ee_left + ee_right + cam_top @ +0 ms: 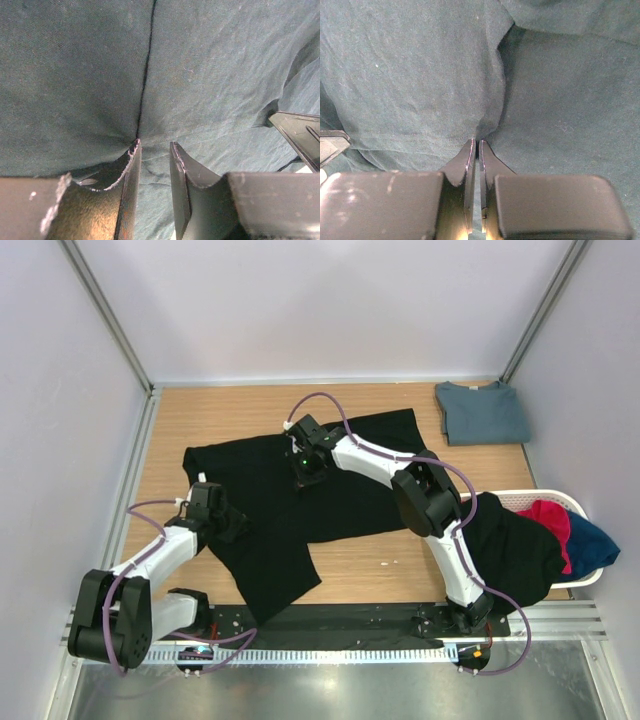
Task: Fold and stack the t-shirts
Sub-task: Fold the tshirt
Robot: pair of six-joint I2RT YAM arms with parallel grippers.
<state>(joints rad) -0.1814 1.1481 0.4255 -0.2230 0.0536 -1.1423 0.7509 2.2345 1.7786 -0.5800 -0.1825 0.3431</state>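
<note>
Right claw on creased black t-shirt

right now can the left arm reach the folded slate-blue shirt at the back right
Probably not: the slate-blue shirt lies diagonally opposite the left gripper, and the right arm stretches across the black t-shirt between them.

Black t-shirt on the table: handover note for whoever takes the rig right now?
Left gripper: slightly open, tips on the large black cloth t-shirt, near its left edge.
Right gripper: shut, pinching that shirt toward its far side.
Done: slate-blue t-shirt folded at the wooden table's far right corner.
Left: fold the spread black one, stack it; second black shirt, magenta-red shirt and blue shirt wait in the white basket, right.
</note>
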